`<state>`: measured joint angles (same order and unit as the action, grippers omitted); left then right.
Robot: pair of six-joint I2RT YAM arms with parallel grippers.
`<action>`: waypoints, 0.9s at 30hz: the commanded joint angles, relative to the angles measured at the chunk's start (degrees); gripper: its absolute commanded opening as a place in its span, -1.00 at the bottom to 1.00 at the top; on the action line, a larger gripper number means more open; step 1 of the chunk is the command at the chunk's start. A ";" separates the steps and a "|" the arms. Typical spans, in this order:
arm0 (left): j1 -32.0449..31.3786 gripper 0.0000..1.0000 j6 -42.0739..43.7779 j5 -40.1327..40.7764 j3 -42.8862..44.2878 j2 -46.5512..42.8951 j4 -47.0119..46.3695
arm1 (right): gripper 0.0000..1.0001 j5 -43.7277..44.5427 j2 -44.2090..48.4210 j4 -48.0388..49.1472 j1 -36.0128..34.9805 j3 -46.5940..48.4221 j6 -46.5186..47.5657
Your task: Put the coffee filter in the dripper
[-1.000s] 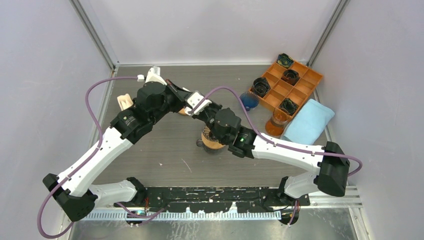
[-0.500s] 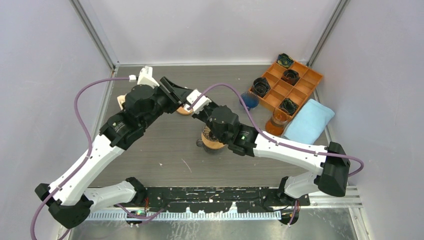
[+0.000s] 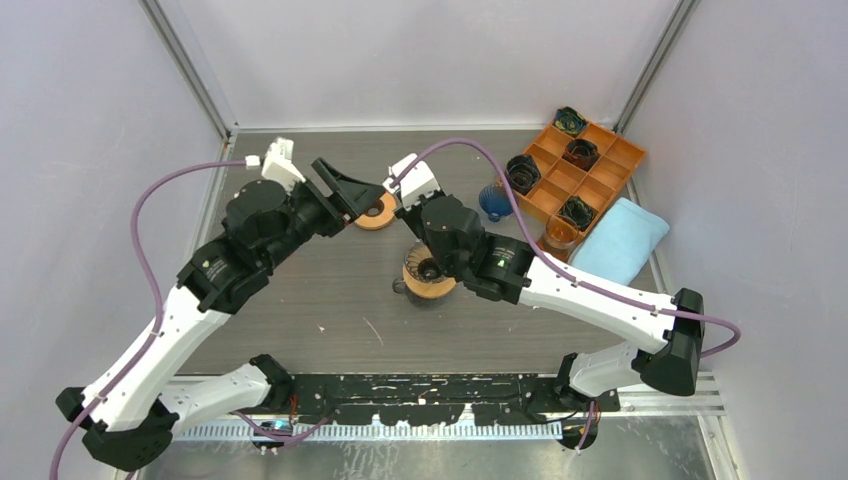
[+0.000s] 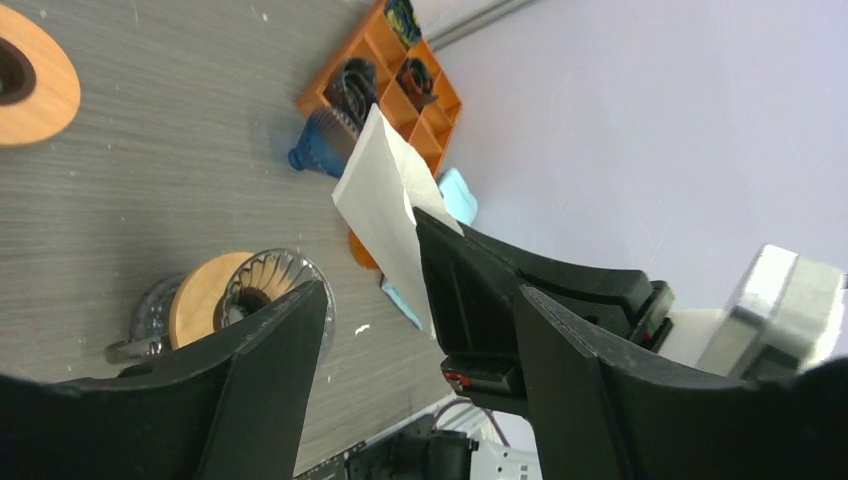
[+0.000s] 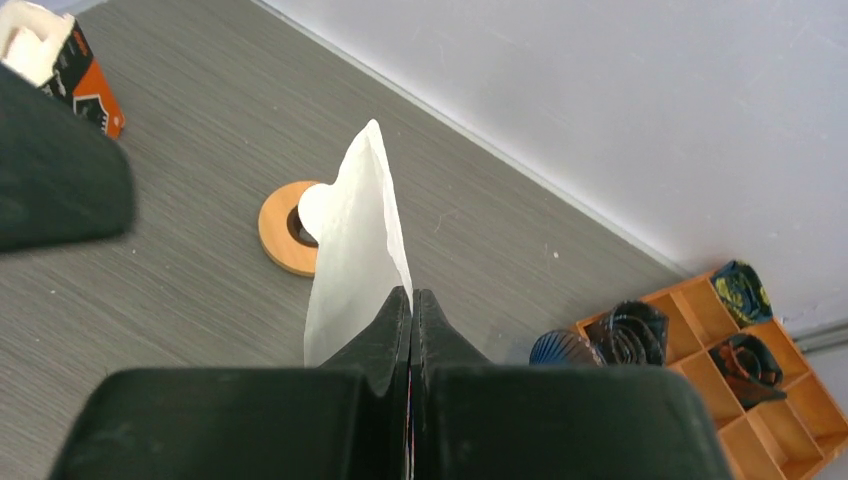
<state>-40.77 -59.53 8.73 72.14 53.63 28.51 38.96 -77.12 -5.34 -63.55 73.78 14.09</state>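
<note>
The white paper coffee filter (image 5: 355,240) stands upright, pinched at its lower edge by my right gripper (image 5: 410,296), which is shut on it. In the left wrist view the filter (image 4: 385,200) sticks up out of the right gripper's black fingers (image 4: 470,280). My left gripper (image 3: 348,193) hangs open just left of it, its jaws wide apart and apart from the paper. The glass dripper (image 3: 428,275) with a wooden collar sits on the table below the right wrist, with nothing in it (image 4: 250,295).
A loose wooden ring (image 3: 375,212) lies behind the dripper. An orange tray (image 3: 600,160) of dark drippers stands at the back right, with a blue dripper (image 3: 497,201), an amber cup (image 3: 558,245) and a blue cloth (image 3: 618,243) near it. A filter box (image 5: 62,62) sits at the left.
My left gripper opened, let go of the filter and drew back to the left. The right gripper closed on the filter and moved only a little.
</note>
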 commanded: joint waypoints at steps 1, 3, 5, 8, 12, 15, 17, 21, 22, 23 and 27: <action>-0.19 0.43 -0.74 -5.03 -1.28 2.47 -3.76 | -0.99 3.02 2.06 -5.09 0.00 3.34 -6.20; -0.19 0.45 -1.78 -6.08 -1.47 3.77 -4.66 | -0.99 3.19 2.14 -5.74 0.05 3.47 -7.57; -0.22 0.45 -2.43 -7.02 -1.41 5.16 -5.44 | -0.99 3.35 2.43 -5.97 0.00 3.36 -8.67; -0.25 0.45 -3.49 -6.34 -1.56 6.43 -5.17 | -0.99 3.33 3.13 -5.99 0.00 3.07 -10.08; -0.23 0.41 -4.63 -6.54 -2.22 8.13 -7.28 | -0.99 2.78 3.64 -6.36 0.00 2.75 -11.63; -0.29 0.36 -4.71 -7.39 -1.58 9.27 -6.69 | -0.99 2.69 4.03 -6.32 0.00 2.72 -12.71; -0.28 0.33 -5.02 -7.53 -2.05 9.35 -6.37 | -0.99 2.78 4.29 -6.19 0.00 2.60 -13.40; -0.40 0.26 -5.16 -8.12 -2.56 9.62 -6.28 | -0.99 2.50 4.16 -6.15 0.00 2.50 -14.60; -0.47 0.24 -5.04 -8.32 -2.47 9.77 -6.09 | -0.99 2.45 4.04 -6.16 0.00 2.47 -14.99; -0.59 0.22 -4.80 -8.50 -2.35 10.01 -5.77 | -0.99 2.50 4.00 -6.24 0.00 2.42 -15.29; -1.22 0.17 -3.30 -7.64 -1.89 10.62 -2.58 | -0.99 2.61 4.56 -6.30 0.00 1.94 -17.11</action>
<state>-41.25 -64.20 1.39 69.17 63.92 25.58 40.84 -74.83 -13.06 -63.55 74.41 -0.08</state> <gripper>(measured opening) 0.597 0.030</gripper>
